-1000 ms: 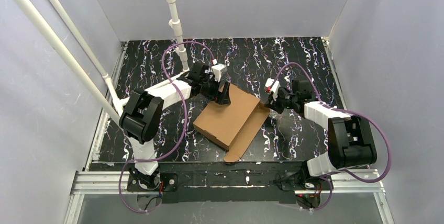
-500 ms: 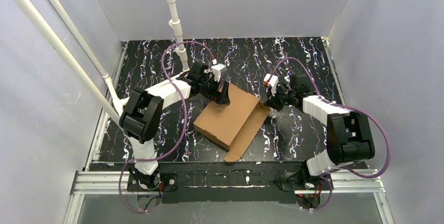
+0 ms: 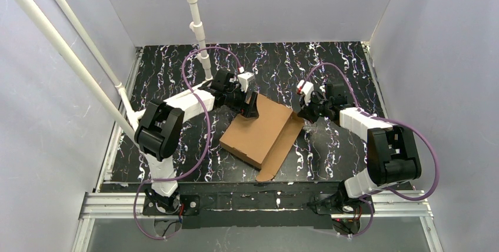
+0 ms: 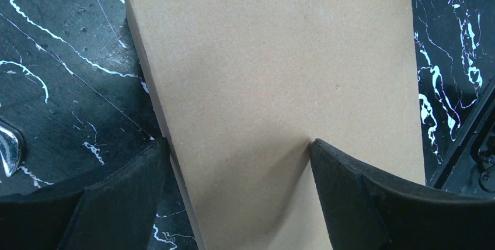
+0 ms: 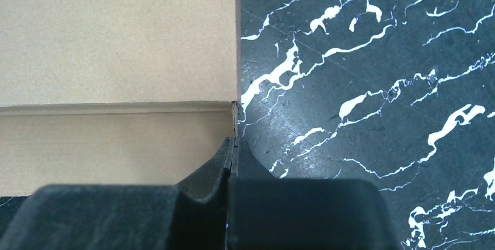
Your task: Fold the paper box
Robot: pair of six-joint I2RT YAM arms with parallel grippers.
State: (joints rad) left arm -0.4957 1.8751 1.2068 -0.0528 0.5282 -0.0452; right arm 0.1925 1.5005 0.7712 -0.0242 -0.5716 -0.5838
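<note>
Paper box side flap little changed since before; left pincer spread over corner, right pincer clenched at flap edge.

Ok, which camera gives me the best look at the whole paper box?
Top external: it shows the paper box whole, flat panel and near flap together. The left wrist view shows only part of one panel; the right wrist view, just a corner with a fold line.
</note>
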